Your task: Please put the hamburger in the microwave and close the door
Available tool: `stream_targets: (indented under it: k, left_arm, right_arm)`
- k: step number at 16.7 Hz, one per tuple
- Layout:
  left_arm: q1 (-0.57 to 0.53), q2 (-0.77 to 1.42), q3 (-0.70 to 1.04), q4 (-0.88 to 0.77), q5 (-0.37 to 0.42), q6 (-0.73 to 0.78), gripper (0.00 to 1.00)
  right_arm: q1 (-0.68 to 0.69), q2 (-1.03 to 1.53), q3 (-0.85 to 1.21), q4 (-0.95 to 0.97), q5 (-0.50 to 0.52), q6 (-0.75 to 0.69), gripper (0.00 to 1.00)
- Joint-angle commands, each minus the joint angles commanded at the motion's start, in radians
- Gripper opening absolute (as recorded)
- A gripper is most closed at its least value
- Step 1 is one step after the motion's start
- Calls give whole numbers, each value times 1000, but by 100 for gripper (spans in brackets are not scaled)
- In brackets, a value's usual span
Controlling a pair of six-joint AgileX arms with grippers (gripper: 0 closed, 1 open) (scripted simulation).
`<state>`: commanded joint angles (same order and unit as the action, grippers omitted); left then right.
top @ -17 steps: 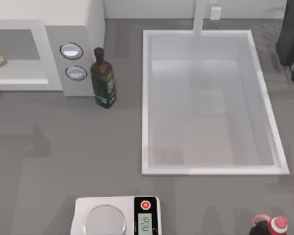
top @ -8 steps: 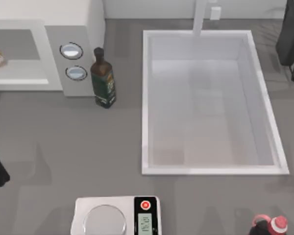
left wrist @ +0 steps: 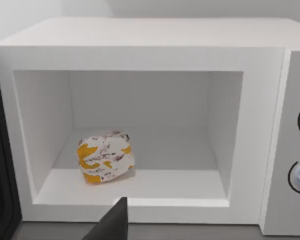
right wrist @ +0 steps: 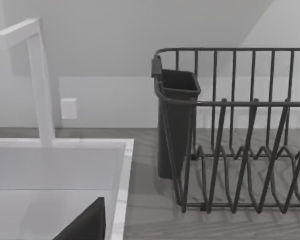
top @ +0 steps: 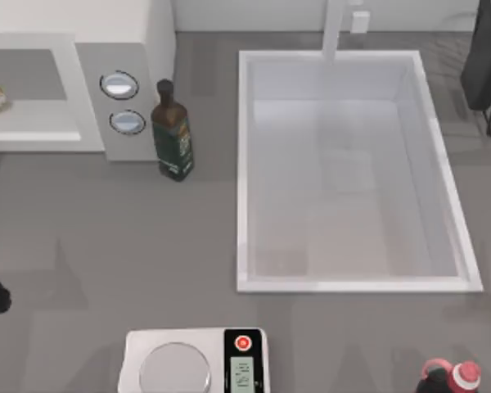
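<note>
One hamburger (left wrist: 106, 156) sits inside the microwave (left wrist: 140, 47).

A rendered kitchen counter is showing here. A white microwave (top: 123, 82) with two round dials is sitting at the top view's left on a grey countertop (top: 106, 246), with a dark oil bottle (top: 172, 131) standing just beside it. A white sink basin (top: 352, 172) with a white faucet (right wrist: 37, 80) is lying at the right. A kitchen scale (top: 196, 360) is resting at the near edge, and a dark wire dish rack (right wrist: 240, 135) with a cutlery cup is standing beside the sink.
</note>
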<state>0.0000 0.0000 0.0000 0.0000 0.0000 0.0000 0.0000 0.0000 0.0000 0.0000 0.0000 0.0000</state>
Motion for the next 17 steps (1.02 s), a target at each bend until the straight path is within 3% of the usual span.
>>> stream_targets:
  k: [9,17]
  left_arm:
    - [0,0,0,0,0,0,2]
    - [0,0,0,0,0,0,0]
  right_arm:
    - [0,0,0,0,0,0,100]
    - [0,0,0,0,0,0,100]
